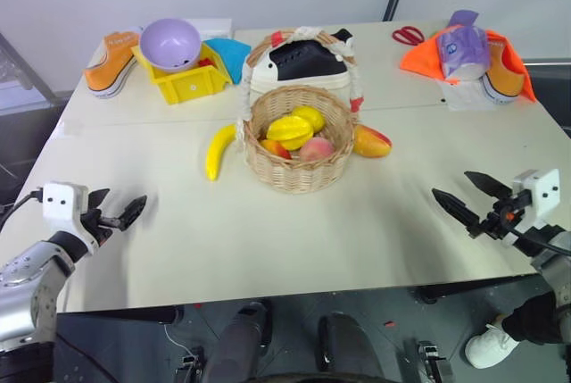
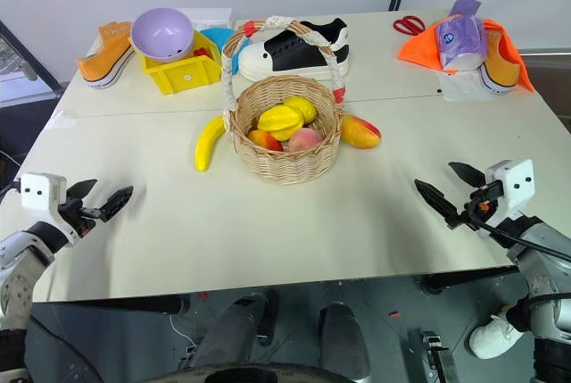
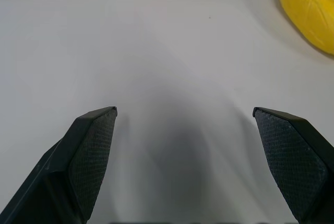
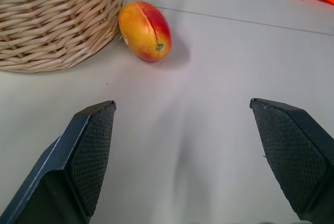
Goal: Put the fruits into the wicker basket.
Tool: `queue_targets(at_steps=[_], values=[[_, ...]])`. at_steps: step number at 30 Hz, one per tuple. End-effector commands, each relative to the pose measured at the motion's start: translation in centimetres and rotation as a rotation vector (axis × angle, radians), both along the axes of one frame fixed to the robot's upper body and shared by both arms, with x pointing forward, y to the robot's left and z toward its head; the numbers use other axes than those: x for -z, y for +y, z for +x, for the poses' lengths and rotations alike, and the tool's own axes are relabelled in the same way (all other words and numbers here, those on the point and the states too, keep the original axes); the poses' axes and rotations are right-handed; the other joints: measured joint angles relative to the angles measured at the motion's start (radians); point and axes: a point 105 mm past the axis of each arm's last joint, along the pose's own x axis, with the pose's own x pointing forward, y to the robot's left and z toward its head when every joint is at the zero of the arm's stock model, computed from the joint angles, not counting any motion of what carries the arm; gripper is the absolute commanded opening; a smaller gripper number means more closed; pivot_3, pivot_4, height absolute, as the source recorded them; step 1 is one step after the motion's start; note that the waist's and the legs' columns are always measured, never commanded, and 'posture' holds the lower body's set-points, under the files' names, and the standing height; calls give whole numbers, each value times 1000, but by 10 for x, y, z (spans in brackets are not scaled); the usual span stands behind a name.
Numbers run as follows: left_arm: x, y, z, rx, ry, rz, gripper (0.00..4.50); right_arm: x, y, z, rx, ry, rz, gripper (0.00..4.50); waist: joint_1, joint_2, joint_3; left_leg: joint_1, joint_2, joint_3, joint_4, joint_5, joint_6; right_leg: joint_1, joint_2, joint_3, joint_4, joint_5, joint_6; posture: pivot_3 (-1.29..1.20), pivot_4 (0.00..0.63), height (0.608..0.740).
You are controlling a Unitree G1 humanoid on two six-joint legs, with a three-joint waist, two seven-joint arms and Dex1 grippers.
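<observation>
Banana (image 1: 218, 150) left of basket (image 1: 299, 173), mango (image 1: 372, 141) right, both still out | left claw (image 1: 114, 214) and right claw (image 1: 464, 201) spread empty at lower corners, likely poised to reach.

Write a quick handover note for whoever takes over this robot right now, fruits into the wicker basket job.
Left gripper: open, empty, over bare table.
Right gripper: open, empty.
Done: several fruits already lie in the wicker basket.
Left: the banana on the table against the basket's left side, and the mango against its right side.
Suggestion: probably left arm for the banana, right for the mango.
</observation>
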Motion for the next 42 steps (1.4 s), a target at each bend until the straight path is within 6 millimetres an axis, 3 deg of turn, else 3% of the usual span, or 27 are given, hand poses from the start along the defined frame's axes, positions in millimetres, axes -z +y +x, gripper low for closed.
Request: queue_targets(at_steps=[1,6,11,14,16,19,21,27,36,39,42], values=[[-16,6,1,-14,-55,40,4500,-20,4,2,-17,-64,-31,4320,0,0,0,0,0,0,0,0,0,0,0,0,0,0,0,0,150,740],[-19,-4,9,23,-64,35,4500,-21,10,2,-30,-67,-43,4320,1,0,0,0,0,0,0,0,0,0,0,0,0,0,0,0,150,740],[-37,-30,29,89,-93,21,4500,-33,42,0,-138,-86,-57,4320,1,0,0,-1,0,0,0,0,0,0,0,0,-1,0,0,0,150,740],[-50,-63,55,138,-81,85,4500,-41,85,-7,-285,-97,-79,4320,3,0,0,-1,0,0,0,0,0,0,0,0,-1,0,0,0,150,740],[-55,-75,66,132,-69,105,4500,-46,103,-13,-349,-99,-88,4320,2,0,0,-1,0,-1,0,0,0,0,0,-1,-1,1,2,0,150,740],[-63,-110,91,201,-10,130,4500,-63,152,-36,-567,-114,-91,4320,2,-2,0,-2,-1,0,0,-1,2,-1,0,-1,-3,2,5,0,150,740],[-61,-120,99,214,31,161,4500,-67,167,-43,-625,-117,-92,4320,4,-2,0,-3,0,-2,1,-1,2,-1,1,-3,-2,3,5,0,150,740],[-55,-147,116,257,113,195,4500,-71,184,-46,-672,-131,-101,4320,1,-5,-1,-3,-2,-1,2,0,4,1,0,-2,-4,3,5,0,150,740],[-42,-141,133,168,198,185,4500,-68,185,-45,-663,-139,-107,4320,1,-6,0,-3,-1,-1,2,0,4,1,0,-3,-4,4,7,0,150,740],[-41,-137,134,158,191,175,3564,-68,185,-44,-654,-147,-113,4500,1,-6,0,-3,-1,-1,2,0,4,1,0,-3,-4,4,7,0,150,740],[-41,-129,134,132,181,185,2057,-67,185,-43,-649,-151,-115,4500,1,-6,0,-3,-1,-1,2,0,4,1,0,-3,-3,4,7,0,150,740]])
